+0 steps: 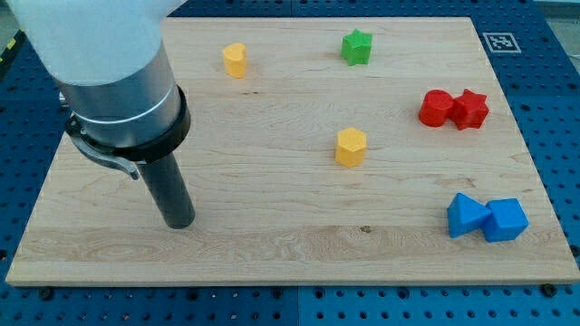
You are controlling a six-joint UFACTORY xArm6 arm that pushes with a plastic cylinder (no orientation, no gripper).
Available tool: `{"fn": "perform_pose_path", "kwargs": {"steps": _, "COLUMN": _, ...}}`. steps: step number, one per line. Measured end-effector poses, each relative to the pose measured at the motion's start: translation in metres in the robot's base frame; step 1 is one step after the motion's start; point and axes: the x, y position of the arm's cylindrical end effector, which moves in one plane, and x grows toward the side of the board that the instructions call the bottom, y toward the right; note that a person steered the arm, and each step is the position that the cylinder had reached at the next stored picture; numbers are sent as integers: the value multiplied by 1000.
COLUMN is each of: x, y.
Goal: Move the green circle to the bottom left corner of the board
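Observation:
No green circle shows in the camera view; the arm's wide body covers the board's upper left. My tip (178,220) rests on the wooden board (290,226) at the lower left, with no block touching it. The only green block I see is a green star (356,47) near the top edge, right of centre, far from my tip.
A yellow block (235,60) stands at the top, left of centre. A yellow hexagon (351,146) sits mid-board. A red circle (436,108) touches a red star (470,109) at the right. A blue triangle (464,215) touches a blue cube (505,219) at the lower right.

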Motion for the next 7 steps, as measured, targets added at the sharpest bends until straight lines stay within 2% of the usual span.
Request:
{"fn": "perform_pose_path", "kwargs": {"steps": 6, "x": -4, "y": 1}}
{"fn": "perform_pose_path", "kwargs": {"steps": 7, "x": -43, "y": 2}}
